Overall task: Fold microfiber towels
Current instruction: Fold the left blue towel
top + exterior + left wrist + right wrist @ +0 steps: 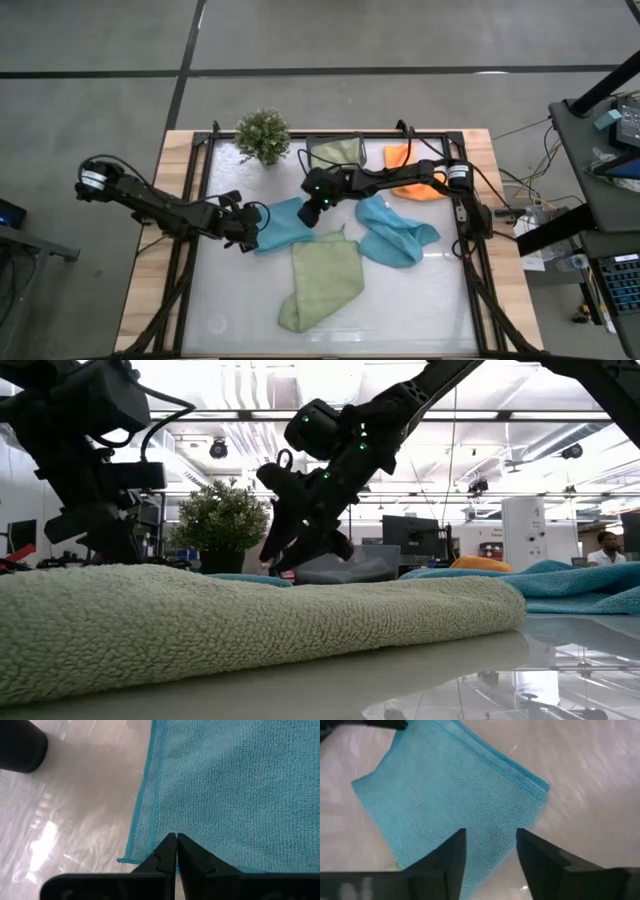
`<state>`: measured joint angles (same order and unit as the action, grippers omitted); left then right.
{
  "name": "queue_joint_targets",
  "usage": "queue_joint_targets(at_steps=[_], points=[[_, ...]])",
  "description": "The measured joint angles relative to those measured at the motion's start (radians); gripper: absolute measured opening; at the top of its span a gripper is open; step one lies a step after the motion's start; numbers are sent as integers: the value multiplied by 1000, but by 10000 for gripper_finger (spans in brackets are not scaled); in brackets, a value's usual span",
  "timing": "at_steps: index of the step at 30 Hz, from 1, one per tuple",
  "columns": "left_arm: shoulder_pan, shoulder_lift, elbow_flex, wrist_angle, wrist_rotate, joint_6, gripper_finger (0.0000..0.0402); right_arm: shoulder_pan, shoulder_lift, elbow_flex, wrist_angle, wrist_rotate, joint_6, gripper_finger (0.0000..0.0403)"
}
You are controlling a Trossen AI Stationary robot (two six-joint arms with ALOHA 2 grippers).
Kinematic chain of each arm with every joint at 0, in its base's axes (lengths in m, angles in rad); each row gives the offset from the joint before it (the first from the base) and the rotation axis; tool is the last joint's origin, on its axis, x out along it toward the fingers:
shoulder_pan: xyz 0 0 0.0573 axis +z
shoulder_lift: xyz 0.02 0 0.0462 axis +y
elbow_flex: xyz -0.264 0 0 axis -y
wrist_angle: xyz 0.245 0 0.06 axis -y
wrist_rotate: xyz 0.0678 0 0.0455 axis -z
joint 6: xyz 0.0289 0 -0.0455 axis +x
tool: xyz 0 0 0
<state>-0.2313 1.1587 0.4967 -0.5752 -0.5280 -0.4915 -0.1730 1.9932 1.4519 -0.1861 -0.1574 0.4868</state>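
bright overhead light; glare on table point(420, 300); foreground towel point(200, 620) blurred.

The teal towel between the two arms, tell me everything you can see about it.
The teal towel is a soft, finely looped microfiber cloth with a stitched hem, lying flat and already folded, its doubled edges showing in the right wrist view. It sits on the white tabletop, left of the second teal towel and above the green towel. The left pincer, shut, rests at one edge; the right pincer is open at the opposite corner.
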Motion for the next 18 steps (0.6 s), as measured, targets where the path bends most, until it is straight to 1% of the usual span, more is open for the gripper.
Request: queue_joint_targets(at_steps=[6, 7, 9, 10, 15, 18], points=[[0, 0, -6, 17, -12, 0, 0, 0, 18, 0, -3, 0, 65, 212], [0, 0, -10, 29, -34, 0, 0, 0, 23, 0, -2, 1, 66, 216], [0, 0, -16, 47, -108, -13, 0, -1, 42, 0, 19, 0, 85, 223], [0, 0, -16, 54, -124, -30, 0, -2, 48, 0, 22, 1, 98, 227], [-1, 0, -16, 52, -84, -66, 0, -5, 71, -1, 45, -7, 116, 239], [-1, 0, -15, 53, -83, -100, 0, -5, 80, 2, 51, -9, 119, 244]])
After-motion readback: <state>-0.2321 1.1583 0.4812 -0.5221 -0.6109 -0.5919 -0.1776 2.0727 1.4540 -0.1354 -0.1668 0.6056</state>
